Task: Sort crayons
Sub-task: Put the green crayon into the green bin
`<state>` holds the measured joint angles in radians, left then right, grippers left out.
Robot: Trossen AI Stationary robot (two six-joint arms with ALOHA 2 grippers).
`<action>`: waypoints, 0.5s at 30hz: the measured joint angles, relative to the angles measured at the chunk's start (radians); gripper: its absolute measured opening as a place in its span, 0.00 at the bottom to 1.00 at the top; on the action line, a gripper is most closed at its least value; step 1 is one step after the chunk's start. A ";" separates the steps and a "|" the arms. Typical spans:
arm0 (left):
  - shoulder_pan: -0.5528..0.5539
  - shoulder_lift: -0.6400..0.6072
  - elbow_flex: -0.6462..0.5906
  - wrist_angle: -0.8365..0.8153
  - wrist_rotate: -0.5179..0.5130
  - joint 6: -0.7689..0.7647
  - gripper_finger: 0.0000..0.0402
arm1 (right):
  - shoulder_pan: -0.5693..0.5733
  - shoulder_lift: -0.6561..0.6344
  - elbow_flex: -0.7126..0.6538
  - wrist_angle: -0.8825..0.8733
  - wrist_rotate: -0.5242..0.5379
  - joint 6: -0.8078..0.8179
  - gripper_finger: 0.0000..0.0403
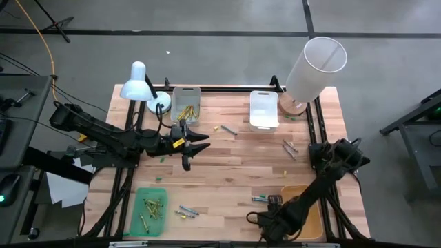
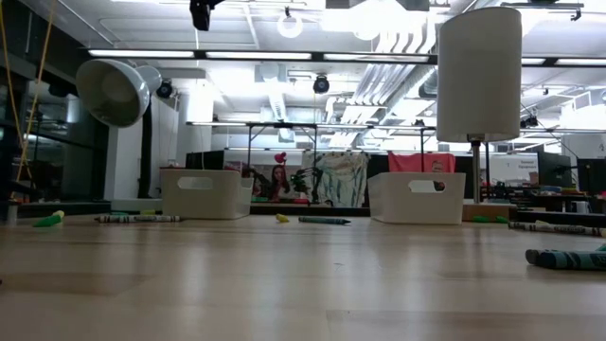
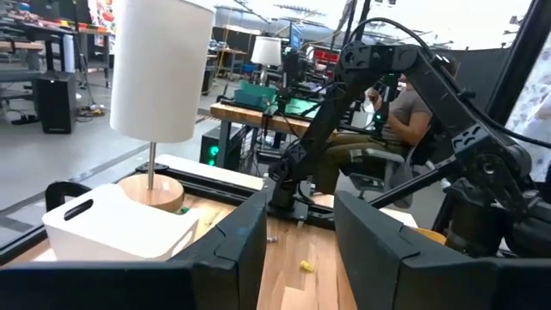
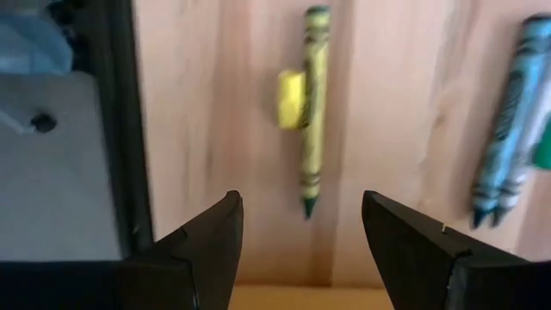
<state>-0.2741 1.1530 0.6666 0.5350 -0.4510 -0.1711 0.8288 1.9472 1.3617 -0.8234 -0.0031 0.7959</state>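
Crayons lie loose on the wooden table: a pair near the middle, grey ones at the right, some at the near edge and blue-teal ones by the orange tray. My left gripper hovers open and empty near the grey tray; its wrist view shows nothing between the fingers. My right gripper is open and empty over the table by the orange tray. Its wrist view looks down on a yellow-green crayon and blue-teal crayons.
The grey tray holds yellow crayons, and a green tray at the near left holds several more. A white tray stands at the back. A small white desk lamp and a tall white cylinder lamp stand along the far edge.
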 joint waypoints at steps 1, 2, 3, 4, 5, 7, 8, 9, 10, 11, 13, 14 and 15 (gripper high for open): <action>0.000 0.000 0.000 0.000 -0.005 0.000 0.31 | -0.001 0.000 0.000 0.000 0.013 0.000 0.58; 0.000 0.000 0.000 0.000 -0.007 0.000 0.31 | -0.003 0.000 0.000 0.001 0.023 -0.003 0.58; 0.000 0.000 0.000 0.000 -0.007 0.000 0.31 | -0.005 0.001 0.000 0.001 0.029 -0.008 0.58; 0.000 0.000 0.000 0.000 -0.008 0.000 0.31 | -0.004 0.004 0.000 0.002 0.034 -0.011 0.58; 0.000 0.000 0.000 0.000 -0.008 0.000 0.31 | -0.004 0.009 0.000 0.005 0.036 -0.013 0.58; 0.000 0.000 0.000 -0.001 -0.008 0.000 0.31 | -0.004 0.025 0.000 0.012 0.036 -0.017 0.58; 0.000 0.000 0.000 0.000 -0.008 0.000 0.31 | -0.004 0.035 0.000 0.022 0.036 -0.018 0.58; 0.000 0.000 0.000 0.000 -0.008 0.000 0.31 | -0.004 0.045 0.000 0.033 0.032 -0.018 0.58; 0.000 0.000 0.000 -0.001 -0.008 0.000 0.31 | -0.004 0.057 0.000 0.044 0.029 -0.018 0.58; 0.000 0.000 0.000 0.000 -0.008 0.000 0.31 | -0.004 0.068 -0.001 0.055 0.028 -0.018 0.58; 0.000 0.000 0.000 0.000 -0.008 0.000 0.31 | -0.004 0.079 0.000 0.063 0.033 -0.018 0.57; 0.000 0.000 0.000 0.000 -0.008 0.000 0.31 | -0.004 0.082 0.001 0.063 0.043 -0.013 0.57; 0.000 0.000 0.000 0.000 -0.009 0.000 0.31 | -0.003 0.083 0.001 0.063 0.054 -0.010 0.56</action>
<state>-0.2741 1.1530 0.6666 0.5346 -0.4595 -0.1715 0.8253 2.0307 1.3628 -0.7607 0.0510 0.7859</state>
